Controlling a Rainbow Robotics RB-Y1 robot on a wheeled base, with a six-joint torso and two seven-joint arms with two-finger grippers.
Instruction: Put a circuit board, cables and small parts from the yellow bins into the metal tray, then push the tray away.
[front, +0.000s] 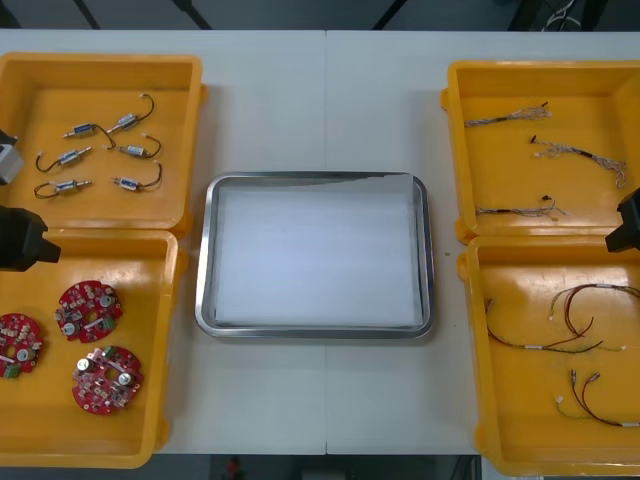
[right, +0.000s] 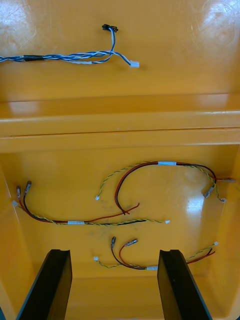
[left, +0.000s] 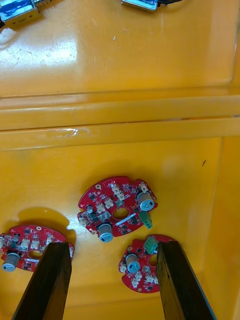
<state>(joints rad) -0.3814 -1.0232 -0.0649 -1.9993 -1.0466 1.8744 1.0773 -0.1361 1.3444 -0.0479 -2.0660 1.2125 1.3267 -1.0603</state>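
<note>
The metal tray (front: 204, 262), white inside and holding nothing, lies mid-table. My left gripper (front: 28, 243) hovers over the near left yellow bin (front: 160, 300). In the left wrist view it (left: 112, 285) stands open above three round red circuit boards (left: 117, 209) (left: 142, 262) (left: 30, 242), touching none. My right gripper (front: 622, 230) hangs at the wall between the two right bins. In the right wrist view it (right: 114, 285) is open over red and yellow cables (right: 150, 172) (right: 85, 221) (right: 150, 265) in the near right bin (front: 470, 300).
The far left bin (front: 190, 140) holds several small metal parts (front: 80, 130) with hooked wires. Three twisted blue and white cables (front: 505, 118) (right: 70, 56) lie in the far right bin (front: 455, 150). Bare table surrounds the tray on all sides.
</note>
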